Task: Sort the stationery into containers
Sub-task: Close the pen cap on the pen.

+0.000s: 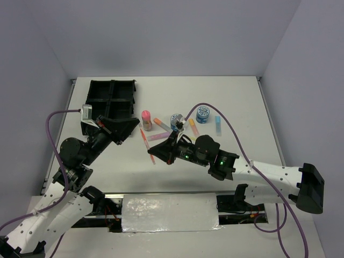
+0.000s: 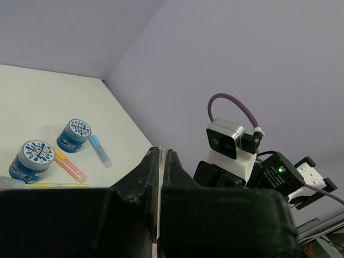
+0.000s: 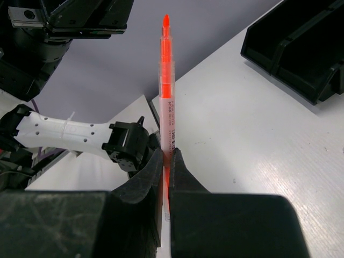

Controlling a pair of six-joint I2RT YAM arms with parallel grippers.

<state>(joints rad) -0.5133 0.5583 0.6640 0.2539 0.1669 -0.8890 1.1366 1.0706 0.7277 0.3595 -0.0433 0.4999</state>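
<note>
The right claw [image 3: 167,161] pinches the orange pen [image 3: 166,91] by its lower end, seemingly raised off the surface [image 1: 242,97] for carrying to the tray [image 1: 111,81]. The left claw [image 2: 160,161], pressed together on a thin, pale piece, waits near the tray, likely keeping clear.

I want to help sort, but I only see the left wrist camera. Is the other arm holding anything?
Observer: Yes. The right gripper is shut on a thin orange pen, which sticks out well past its fingertips.
Operator: Where's the box it goes in? I can't see one.
Observer: The black plastic four-compartment tray sits on the robot's left side, near the far edge of the white table.
Operator: Is there any other stuff I'm missing?
Observer: A pink-capped stubby tube stands to the right of the tray, apart from it.
</note>
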